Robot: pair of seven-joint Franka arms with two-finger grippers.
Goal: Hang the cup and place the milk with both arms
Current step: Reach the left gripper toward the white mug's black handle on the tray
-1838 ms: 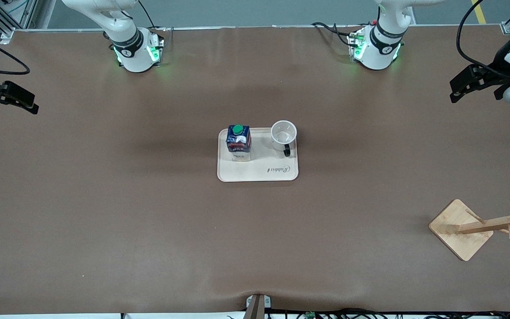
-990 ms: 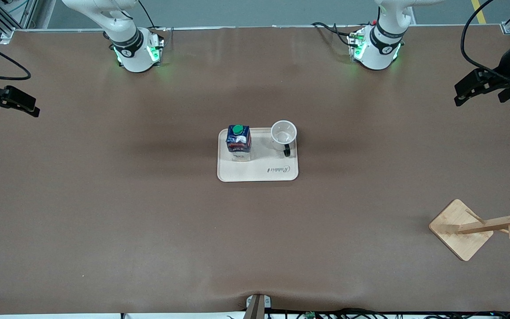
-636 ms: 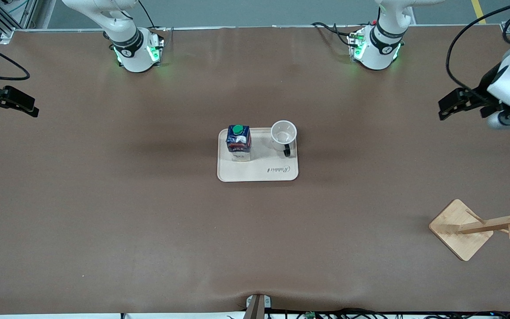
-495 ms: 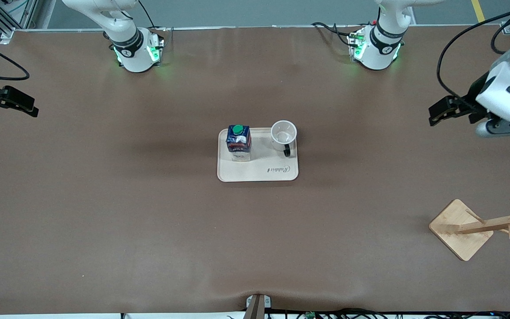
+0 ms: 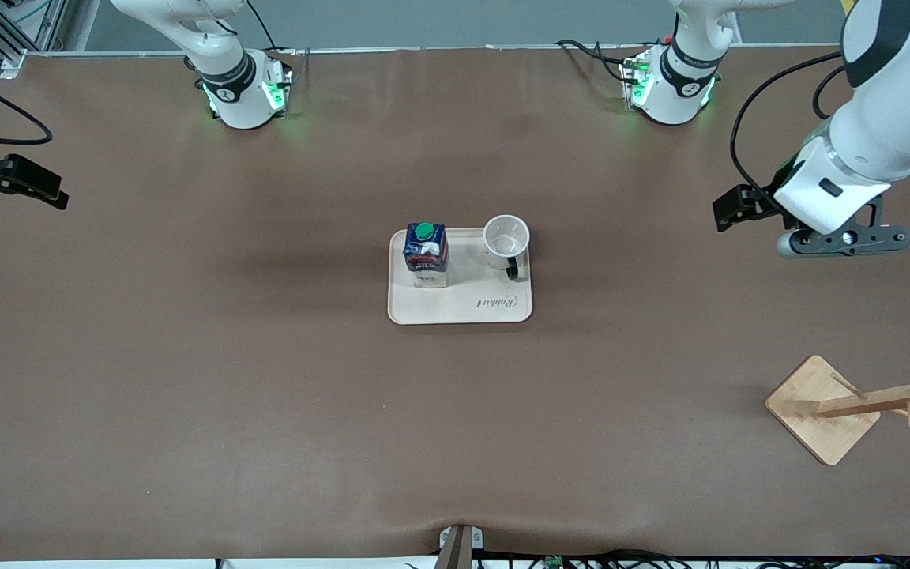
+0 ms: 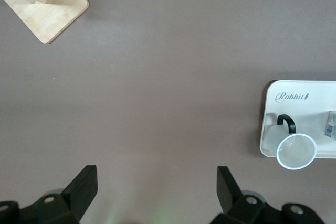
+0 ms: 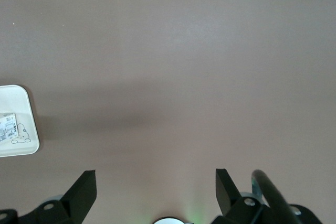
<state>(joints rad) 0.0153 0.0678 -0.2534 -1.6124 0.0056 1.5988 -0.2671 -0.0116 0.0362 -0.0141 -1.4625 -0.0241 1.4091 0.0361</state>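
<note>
Cup (image 5: 506, 237) and milk (image 5: 426, 253) stand on a tray (image 5: 460, 310) mid-worktop. Left gripper (image 6: 155, 182), jaws apart, hangs over bare worktop toward its own end; right gripper (image 7: 155, 182), jaws apart, waits. Risk: the approaching arm could topple the cup, whose handle faces the front camera.

A brown table (image 5: 186, 379) carries a cream tray (image 5: 460, 310) at the frame's centre and a wooden rack (image 5: 822, 408) at lower right.
</note>
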